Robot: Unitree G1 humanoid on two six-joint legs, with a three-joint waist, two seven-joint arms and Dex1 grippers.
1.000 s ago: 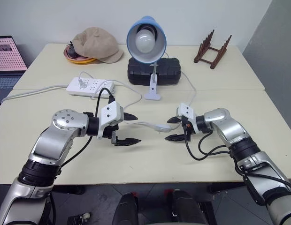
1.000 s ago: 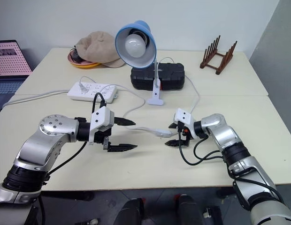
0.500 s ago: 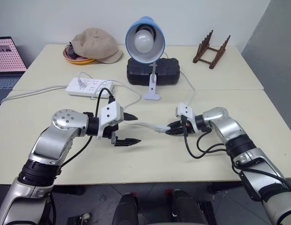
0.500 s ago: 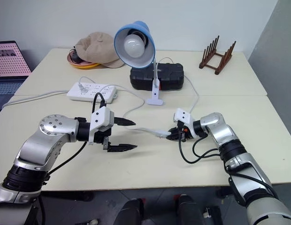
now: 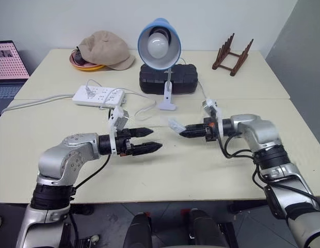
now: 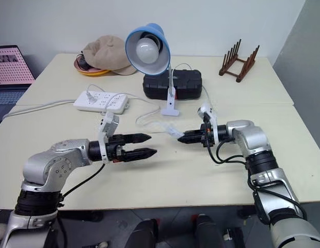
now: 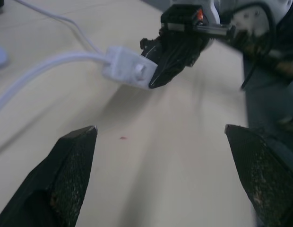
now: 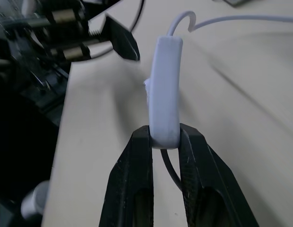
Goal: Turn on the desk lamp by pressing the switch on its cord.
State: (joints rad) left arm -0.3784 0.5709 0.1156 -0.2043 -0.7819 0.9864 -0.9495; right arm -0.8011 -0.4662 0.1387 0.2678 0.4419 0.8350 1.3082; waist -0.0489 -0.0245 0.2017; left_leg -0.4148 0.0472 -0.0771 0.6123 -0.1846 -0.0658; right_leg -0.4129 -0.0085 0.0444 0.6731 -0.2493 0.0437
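A pale cream worktop [image 5: 165,170], two slabs joined along a seam, stands against a white wall. Across the top of the frame sit a tan cap [image 5: 106,49] over a coloured dish, a black box [image 5: 168,78], and a wooden rack [image 5: 232,54] at upper right; a laptop [image 5: 8,64] shows at the left edge, and a white power strip [image 5: 99,95] lies left of centre.

The desk lamp [image 5: 159,44], with blue shade and round white bulb unlit, stands at top centre in front of the box. Its thin white cord [image 5: 144,109] loops toward frame centre. There the switch [image 5: 176,125], a small white oblong, is lifted clear of the worktop, pinched at one end by the right gripper [image 5: 184,133]. The left gripper [image 5: 155,139], fingers spread wide and empty, points at it from just left.
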